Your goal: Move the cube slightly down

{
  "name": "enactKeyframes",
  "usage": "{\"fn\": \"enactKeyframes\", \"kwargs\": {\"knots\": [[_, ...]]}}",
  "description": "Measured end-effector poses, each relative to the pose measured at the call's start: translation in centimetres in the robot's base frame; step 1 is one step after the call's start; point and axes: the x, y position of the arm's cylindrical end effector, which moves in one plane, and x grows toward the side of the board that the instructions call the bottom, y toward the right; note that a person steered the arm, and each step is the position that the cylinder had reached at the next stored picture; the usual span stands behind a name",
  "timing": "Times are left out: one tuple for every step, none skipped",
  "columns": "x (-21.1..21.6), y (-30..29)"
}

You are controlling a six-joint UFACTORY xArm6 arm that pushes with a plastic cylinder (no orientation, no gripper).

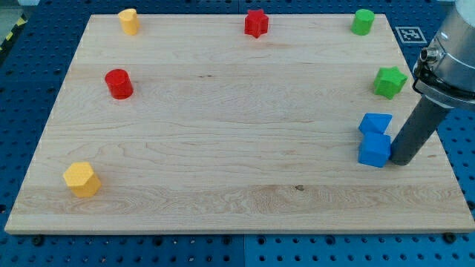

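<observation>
My tip (pixel 399 161) sits at the view's right side of the wooden desk (pixel 223 148), just beside the blue cube (pixel 374 150) on its right, close enough that I cannot tell whether they touch; this arm carries no gripper, only the dark rod, so there is nothing to spread or pinch. The blue cube lies near the desk's right edge, below the middle; another blue block (pixel 375 123), of a shape I cannot make out, touches it from above. Above those sits a green star-like block (pixel 390 81); a green cylinder (pixel 363 21) stands at the top right corner. Along the top edge I see a red star-like block (pixel 256 23) and a yellow block (pixel 129 21); a red cylinder (pixel 119 84) stands at the left; a yellow hexagonal block (pixel 82 179) lies at the lower left.
</observation>
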Motion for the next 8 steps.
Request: {"fn": "enactKeyframes", "kwargs": {"knots": [[-0.6, 0.1], [-0.1, 0.1], [3.7, -0.4], [3.3, -4.2], [0.3, -8.9], [0.2, -10.4], [-1.5, -8.6], [-2.6, -7.1]]}}
